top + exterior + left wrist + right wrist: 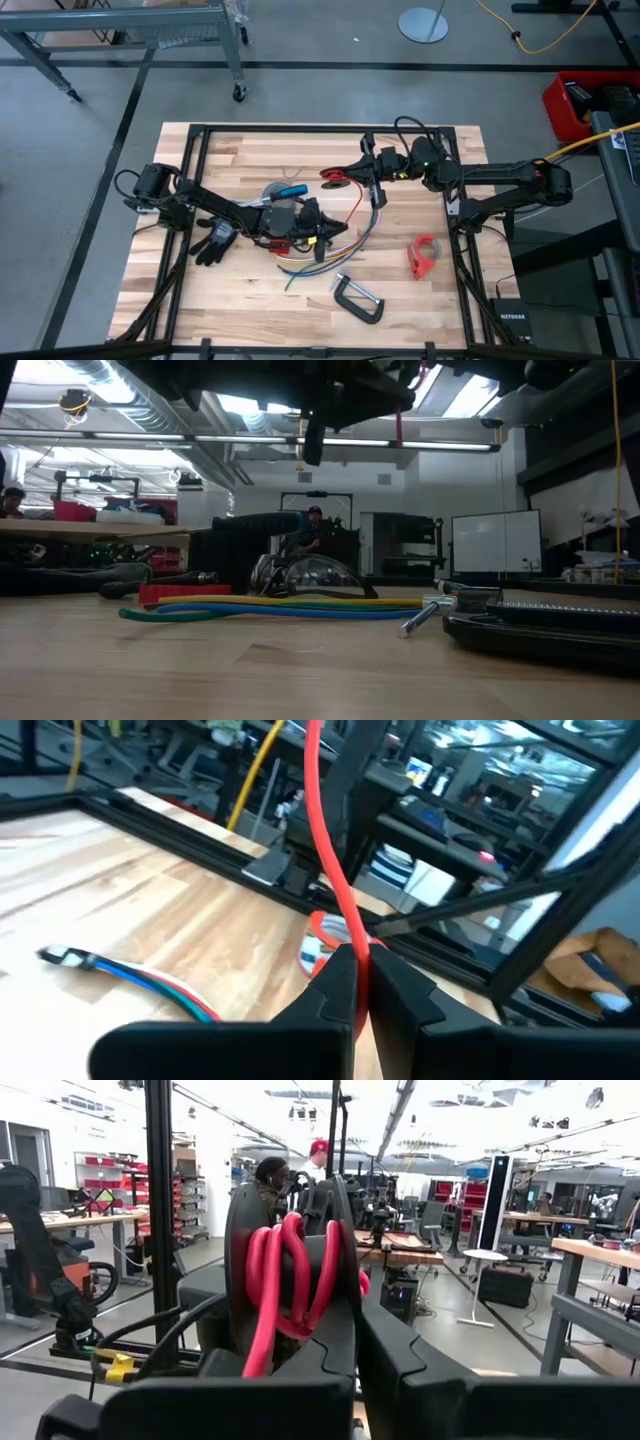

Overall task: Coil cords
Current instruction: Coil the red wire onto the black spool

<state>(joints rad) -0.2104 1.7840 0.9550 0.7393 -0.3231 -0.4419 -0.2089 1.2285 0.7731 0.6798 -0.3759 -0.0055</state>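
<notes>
Red cord (325, 850) runs in a slack curve from the left gripper (362, 982), whose fingers are pinched on it, up toward the right gripper (350, 1330), which is clamped on coiled red loops (285, 1280) above mid-tabletop (240, 150). Coloured strands (345, 245) lie near the left gripper, their long axis sweeping from the tabletop's front toward the right arm.

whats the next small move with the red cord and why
Probably the right gripper should wind on another loop: it is shut on the red coil, while the left gripper pinches the red cord, whose curved run is not coiled.
</notes>
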